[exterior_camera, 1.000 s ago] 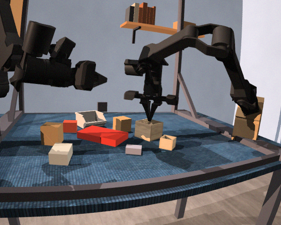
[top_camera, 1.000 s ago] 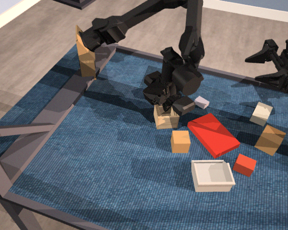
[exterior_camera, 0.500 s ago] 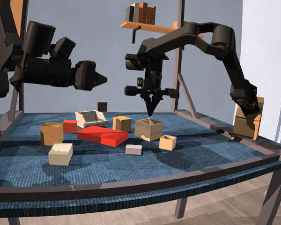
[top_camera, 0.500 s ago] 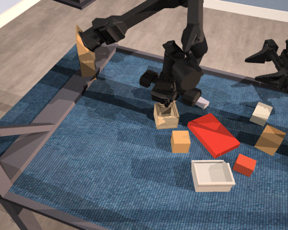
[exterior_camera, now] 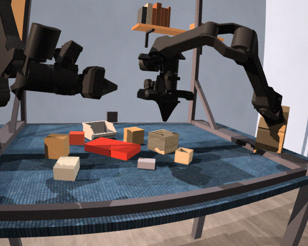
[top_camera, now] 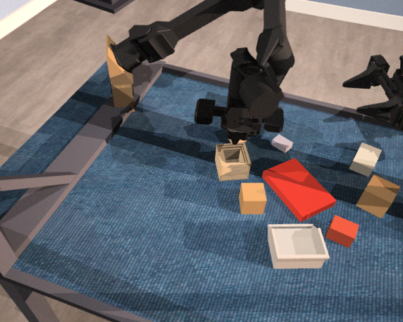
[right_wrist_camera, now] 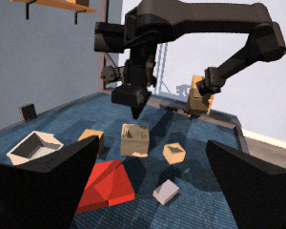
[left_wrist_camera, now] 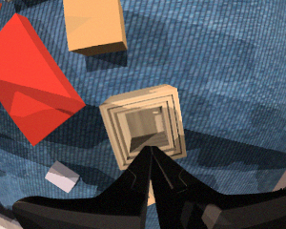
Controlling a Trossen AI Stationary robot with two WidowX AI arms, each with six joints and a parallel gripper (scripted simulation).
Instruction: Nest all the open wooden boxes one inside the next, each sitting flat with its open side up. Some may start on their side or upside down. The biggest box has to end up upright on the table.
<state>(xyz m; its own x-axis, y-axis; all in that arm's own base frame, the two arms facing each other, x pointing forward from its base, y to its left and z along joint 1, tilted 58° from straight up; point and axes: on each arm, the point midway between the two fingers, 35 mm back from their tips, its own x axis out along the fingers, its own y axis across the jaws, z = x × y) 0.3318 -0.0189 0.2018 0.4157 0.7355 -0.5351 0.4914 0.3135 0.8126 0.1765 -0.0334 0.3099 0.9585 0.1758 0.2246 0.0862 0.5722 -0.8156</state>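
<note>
On the blue desk (top_camera: 132, 221) (exterior_camera: 117, 193) (left_wrist_camera: 238, 62) (right_wrist_camera: 205, 210), the nested wooden boxes (top_camera: 232, 170) (exterior_camera: 162, 143) (left_wrist_camera: 181, 138) (right_wrist_camera: 134, 143) are seen upright, with the small open box (exterior_camera: 184, 156) (right_wrist_camera: 173, 153) left beside them; above, the left claw (top_camera: 236, 141) (exterior_camera: 165, 120) (left_wrist_camera: 150, 151) (right_wrist_camera: 135, 118) is pressed together, while the right claw (top_camera: 350, 96) (right_wrist_camera: 154, 143) is spread

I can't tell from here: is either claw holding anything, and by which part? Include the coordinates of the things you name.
Neither holds anything: the left gripper (top_camera: 236, 141) (exterior_camera: 165, 119) (left_wrist_camera: 150, 151) is shut, the right (top_camera: 350, 96) (exterior_camera: 116, 87) (right_wrist_camera: 153, 143) open.

A robotics lab, with two black robot arms (exterior_camera: 223, 50) (right_wrist_camera: 214, 19) at a metal-framed table (top_camera: 125, 242) (exterior_camera: 149, 211).
</note>
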